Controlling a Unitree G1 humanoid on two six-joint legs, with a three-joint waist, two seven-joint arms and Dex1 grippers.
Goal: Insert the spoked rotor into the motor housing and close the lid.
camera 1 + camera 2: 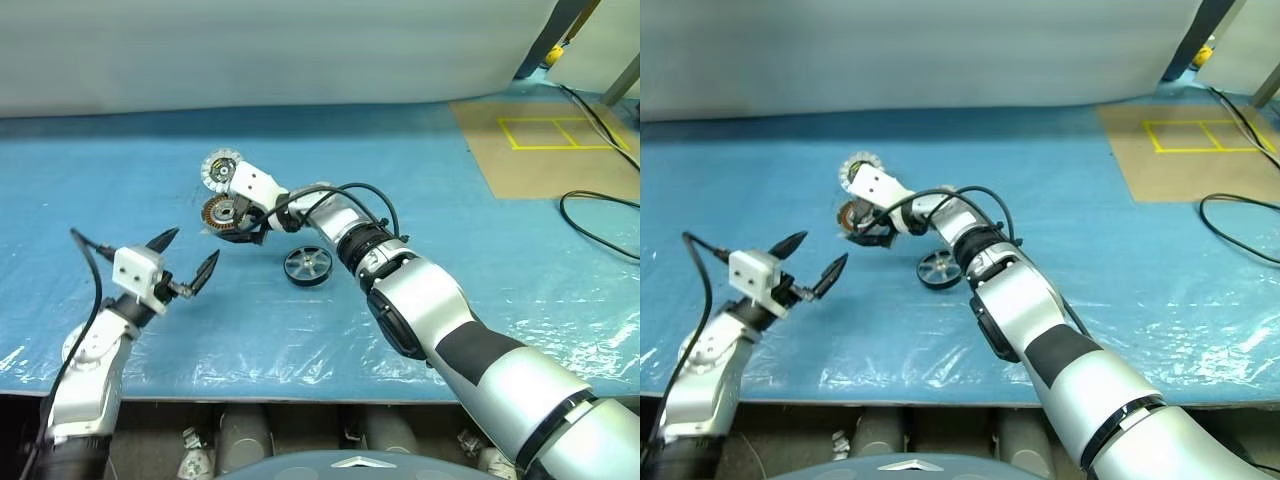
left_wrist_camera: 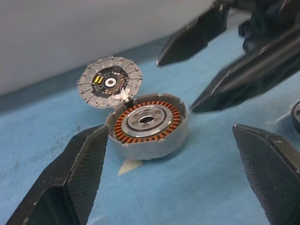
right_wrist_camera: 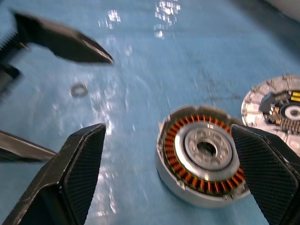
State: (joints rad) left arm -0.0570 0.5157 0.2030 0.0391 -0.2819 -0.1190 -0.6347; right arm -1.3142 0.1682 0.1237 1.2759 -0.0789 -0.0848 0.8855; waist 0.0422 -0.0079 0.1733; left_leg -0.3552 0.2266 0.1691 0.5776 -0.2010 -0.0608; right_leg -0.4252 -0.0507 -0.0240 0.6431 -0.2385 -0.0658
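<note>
Both my tools are spread and empty: right tool [image 1: 232,222] hovers over the motor housing [image 2: 149,124], lid [image 2: 109,82] just beyond. The spoked rotor [image 1: 307,266] lies on the worktop [image 1: 500,260], to the right. Step 1, fetching it, remains

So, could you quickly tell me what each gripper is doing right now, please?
Left gripper: open, holding nothing.
Right gripper: open, holding nothing, hovering by the motor housing.
</note>
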